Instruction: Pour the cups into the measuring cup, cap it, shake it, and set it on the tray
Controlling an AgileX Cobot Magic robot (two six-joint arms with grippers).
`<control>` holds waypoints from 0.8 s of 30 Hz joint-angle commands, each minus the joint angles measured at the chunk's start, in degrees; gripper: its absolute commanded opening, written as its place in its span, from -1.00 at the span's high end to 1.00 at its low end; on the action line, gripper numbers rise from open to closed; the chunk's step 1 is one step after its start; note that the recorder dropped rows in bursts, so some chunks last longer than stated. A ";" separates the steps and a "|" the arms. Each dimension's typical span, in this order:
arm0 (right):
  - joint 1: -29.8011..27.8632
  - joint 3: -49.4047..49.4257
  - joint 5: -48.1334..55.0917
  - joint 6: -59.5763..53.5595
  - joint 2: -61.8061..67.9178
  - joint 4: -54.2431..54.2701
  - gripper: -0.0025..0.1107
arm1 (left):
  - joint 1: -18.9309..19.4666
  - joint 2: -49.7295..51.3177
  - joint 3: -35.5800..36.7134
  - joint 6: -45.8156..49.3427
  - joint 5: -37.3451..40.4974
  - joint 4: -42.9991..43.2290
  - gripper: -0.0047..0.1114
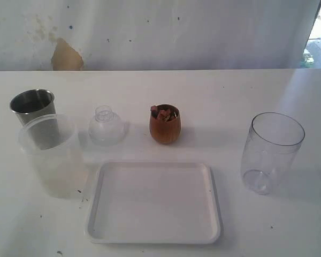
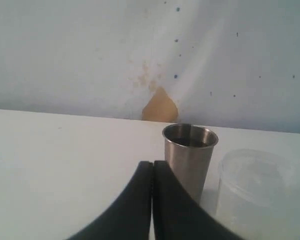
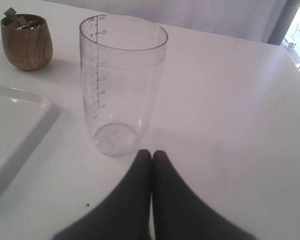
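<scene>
On the left of the white table stand the steel tumbler (image 1: 33, 111) (image 2: 190, 155) and, in front of it, the frosted plastic cup (image 1: 52, 155) (image 2: 260, 192). The brown wooden cup (image 1: 165, 124) (image 3: 26, 41), holding small pieces, stands at the centre. The clear measuring cup (image 1: 271, 152) (image 3: 121, 80) stands upright and looks empty on the right. The white tray (image 1: 154, 202) (image 3: 12, 125) lies at the front centre. A clear dome lid (image 1: 106, 126) rests behind it. My left gripper (image 2: 153, 164) is shut, empty, short of the tumbler. My right gripper (image 3: 151, 154) is shut, empty, near the measuring cup's base. Neither arm shows in the exterior view.
A stained white wall (image 1: 150, 32) backs the table, with a tan patch (image 1: 66, 55) on the left. Bare tabletop (image 3: 230, 110) stretches beyond the measuring cup toward the table's right edge.
</scene>
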 commanded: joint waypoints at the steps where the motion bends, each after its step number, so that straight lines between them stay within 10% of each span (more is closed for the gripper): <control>1: -0.20 -0.17 -1.68 -0.80 -0.28 -1.96 0.96 | 0.11 -0.26 -0.03 -0.26 -0.34 -0.10 0.91; 8: -0.20 -0.17 -4.77 -0.93 -0.28 -3.87 0.96 | 0.11 -0.26 -0.03 -0.40 0.87 -0.10 0.92; 15: -0.20 -0.17 -54.51 17.50 -0.28 0.28 0.96 | 0.11 -0.26 -0.03 -0.53 0.86 -0.49 0.92; 18: -0.20 -3.47 -56.35 21.85 -0.28 -1.69 0.93 | 0.11 -0.26 -0.03 -0.53 0.86 -1.35 0.92; 24: -0.20 -17.07 -52.48 44.18 15.45 -25.71 -0.41 | 0.11 -0.26 -0.03 -0.53 0.89 -1.81 0.92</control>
